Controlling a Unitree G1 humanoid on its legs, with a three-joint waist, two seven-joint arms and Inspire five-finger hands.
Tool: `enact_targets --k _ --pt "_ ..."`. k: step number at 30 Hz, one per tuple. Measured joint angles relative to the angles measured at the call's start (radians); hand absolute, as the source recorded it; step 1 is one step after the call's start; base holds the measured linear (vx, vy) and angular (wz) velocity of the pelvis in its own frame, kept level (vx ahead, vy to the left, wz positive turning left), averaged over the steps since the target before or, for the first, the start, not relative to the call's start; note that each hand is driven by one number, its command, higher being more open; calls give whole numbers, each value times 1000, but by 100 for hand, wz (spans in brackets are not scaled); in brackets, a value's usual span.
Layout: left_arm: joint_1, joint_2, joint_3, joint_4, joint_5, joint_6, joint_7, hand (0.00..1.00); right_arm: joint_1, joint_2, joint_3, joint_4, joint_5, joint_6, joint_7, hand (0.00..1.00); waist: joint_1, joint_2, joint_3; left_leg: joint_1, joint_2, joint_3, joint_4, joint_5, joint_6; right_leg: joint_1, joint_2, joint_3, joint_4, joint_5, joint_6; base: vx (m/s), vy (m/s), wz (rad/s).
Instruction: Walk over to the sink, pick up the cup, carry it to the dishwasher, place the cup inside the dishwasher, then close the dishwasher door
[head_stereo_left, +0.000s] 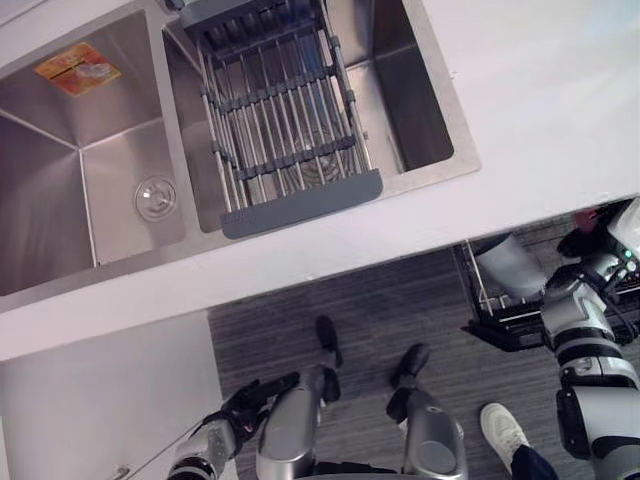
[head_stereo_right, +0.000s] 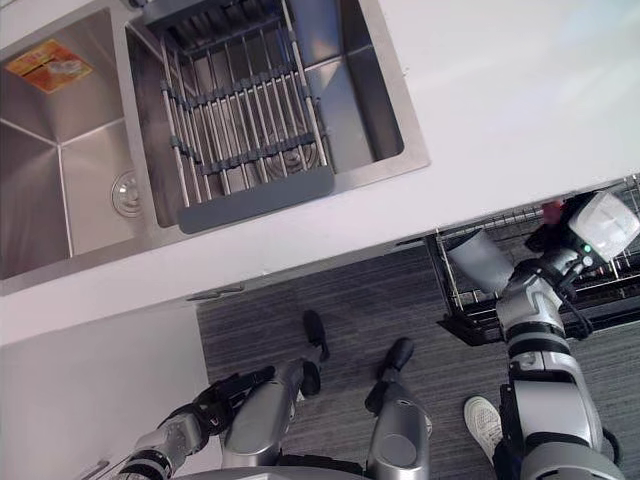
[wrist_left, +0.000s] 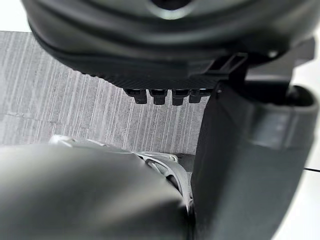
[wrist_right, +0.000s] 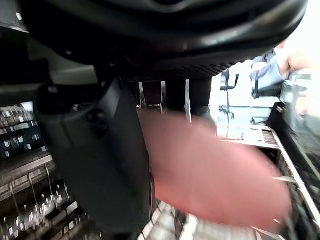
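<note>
A white worktop (head_stereo_left: 540, 90) is seen from above, with a steel double sink (head_stereo_left: 120, 130) set into its far left part. An orange label (head_stereo_left: 77, 68) is stuck at the back of the left basin and a round drain (head_stereo_left: 155, 197) sits in its floor. A wire draining rack (head_stereo_left: 280, 110) with a grey end bar is laid across the other basin.

Below the worktop's near edge, at its right end, the dishwasher basket (head_stereo_right: 462, 318) juts out over grey carpet (head_stereo_left: 380, 300). A grey tumbler (head_stereo_right: 480, 262) is tilted at the basket's left side. The right hand (wrist_right: 100, 160) is held over this basket, and the cup (wrist_right: 210, 170) (a red blur in the wrist view) is gripped between its thumb and the row of fingers, with the basket's wires seen around and beneath it. Whether the cup touches the wires cannot be told.

The left hand (head_stereo_left: 245, 405) hangs low over the carpet, below the near edge towards its left end, with fingers loosely extended and nothing held. A person's white shoe (head_stereo_left: 503, 425) is planted on the carpet beside the right arm.
</note>
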Motion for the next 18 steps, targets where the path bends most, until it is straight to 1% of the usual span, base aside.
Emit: enact_targets --k 2,4,5,7,10,12,13,14,15,17,18 --pt "-10 -5 -3 5 -13 2 2 100 -3 1 6 1 46 -42 -3 100 0 8 5 -9 0 -7 8 0 0 -2 1 3 -9 8 -1 3 32 -5" --pt "-27 -12 -21 18 -18 1 10 100 5 20 17 2 143 -123 14 100 -1 22 13 -10 -1 -11 10 1 -2 -2 2 9 -15 17 0 -18 38 -7" --pt "-34 -13 -21 28 -17 1 11 100 8 30 20 1 169 -143 25 100 -1 24 13 -10 0 -12 11 1 -2 -2 2 11 -15 18 0 -26 42 -6" --pt "-38 -16 -21 35 -16 -3 12 100 23 75 34 -30 258 -205 89 100 -5 24 14 -8 2 -12 11 2 -3 -4 4 17 -14 21 -3 -31 43 -7" --pt "-38 -19 -21 35 -16 -5 12 100 40 103 33 -98 307 -217 162 100 -3 22 16 4 5 -10 8 2 -3 -4 4 31 -10 22 -5 -27 35 -14" --pt "-35 -18 -18 35 -15 -5 15 100 91 118 33 -209 344 -251 264 100 -1 11 22 35 10 0 -13 2 -3 0 4 56 -3 21 -5 -21 25 -27" --pt "-35 -18 -19 35 -14 -5 15 100 112 120 33 -243 355 -261 285 100 -1 9 23 45 10 3 -21 2 -3 2 4 61 -2 21 -5 4 18 -25" --pt "-32 -19 -19 33 -11 -1 15 100 172 126 32 -328 367 -278 314 100 -4 5 24 67 8 8 -35 2 -3 13 4 70 -1 21 -4 12 21 -18" --pt "-29 -20 -18 32 -3 -1 15 100 198 131 30 -360 372 -284 313 100 -7 2 23 75 7 11 -41 3 -4 17 5 74 -1 21 -4 26 31 -17" --pt "-13 -20 -2 28 8 -2 21 100 285 188 -21 -472 372 -308 295 100 -35 -19 18 92 0 8 -56 9 -11 27 6 77 -5 20 -3 54 23 -6" --pt "-11 -21 3 28 8 -1 22 100 301 200 -35 -491 374 -312 285 100 -37 -22 17 97 2 9 -62 9 -10 28 6 78 -5 20 -3 53 5 -8"
